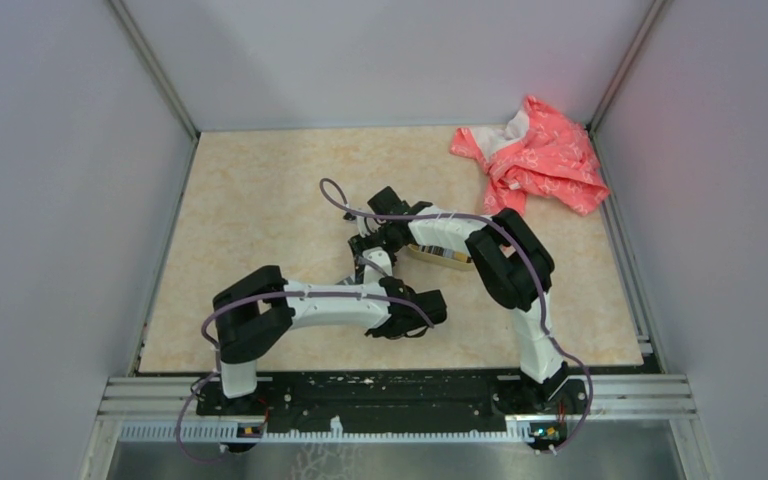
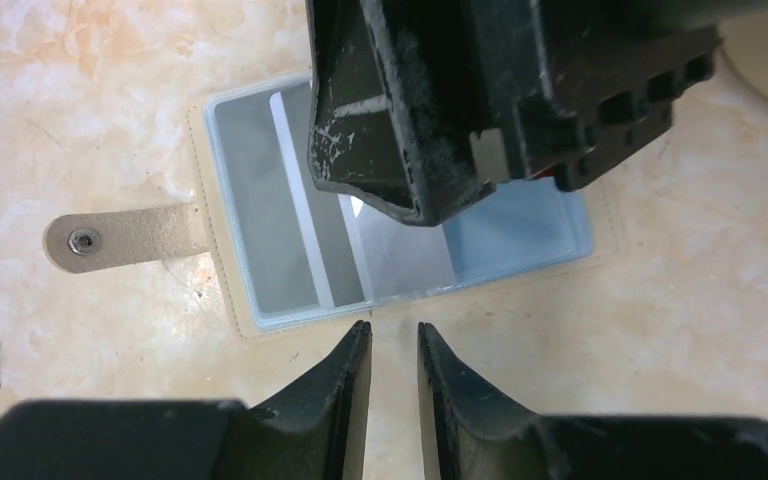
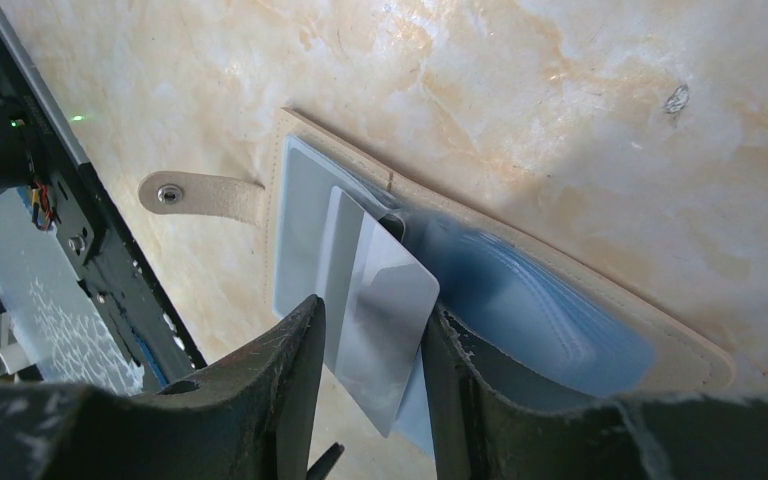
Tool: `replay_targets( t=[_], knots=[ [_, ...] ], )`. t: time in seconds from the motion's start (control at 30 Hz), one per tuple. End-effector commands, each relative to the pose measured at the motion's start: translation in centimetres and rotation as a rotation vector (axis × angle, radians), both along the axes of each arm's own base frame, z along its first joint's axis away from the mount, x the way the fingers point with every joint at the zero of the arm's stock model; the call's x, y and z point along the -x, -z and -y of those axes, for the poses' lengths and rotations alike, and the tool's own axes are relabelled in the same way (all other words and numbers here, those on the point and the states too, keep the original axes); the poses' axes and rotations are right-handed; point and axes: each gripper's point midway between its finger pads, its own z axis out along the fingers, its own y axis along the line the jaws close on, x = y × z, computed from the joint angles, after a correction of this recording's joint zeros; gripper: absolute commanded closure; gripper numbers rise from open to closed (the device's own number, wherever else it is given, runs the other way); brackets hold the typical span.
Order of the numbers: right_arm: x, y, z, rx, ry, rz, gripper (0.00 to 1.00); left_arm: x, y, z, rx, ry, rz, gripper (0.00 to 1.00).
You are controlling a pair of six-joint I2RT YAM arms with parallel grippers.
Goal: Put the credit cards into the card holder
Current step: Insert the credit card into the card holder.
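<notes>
The card holder is laid open near the middle of the table, its snap strap spread flat. A grey card is between the right gripper's open fingers over the blue sleeves. The left gripper is held slightly parted and empty, just beside the holder's edge.

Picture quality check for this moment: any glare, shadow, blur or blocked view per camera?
Top external: even light, pink cast on the right wall. Left wrist: the right gripper looms dark and close over the card holder, whose clear sleeves glare pale. Right wrist: its own fingers are soft, the grey card sharp, shadow darkens the table at right.
</notes>
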Motion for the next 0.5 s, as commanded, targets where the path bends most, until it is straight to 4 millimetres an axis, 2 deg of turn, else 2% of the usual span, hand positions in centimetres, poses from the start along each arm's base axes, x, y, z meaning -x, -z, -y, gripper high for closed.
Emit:
replay_targets(
  t=[0.0,0.1,0.27,0.37,0.47],
  knots=[
    [1.4,0.1,0.7,0.016,-0.024,-0.023,0.59,-3.5,-5.2,-0.7,0.094,-0.113,0.316,0.70],
    [1.4,0.1,0.6,0.016,-0.024,-0.025,0.59,-4.0,-5.4,-0.2,0.096,-0.102,0.350,0.71],
    [1.5,0.1,0.7,0.016,-0.025,-0.024,0.59,-4.6,-5.5,-0.4,0.051,-0.131,0.399,0.76],
    [1.4,0.1,0.6,0.016,-0.026,-0.024,0.59,-4.6,-4.9,-0.8,0.024,-0.160,0.411,0.82],
    [1.5,0.2,0.6,0.016,-0.027,-0.025,0.59,-4.7,-4.3,-0.7,0.009,-0.166,0.415,0.84]
  ],
)
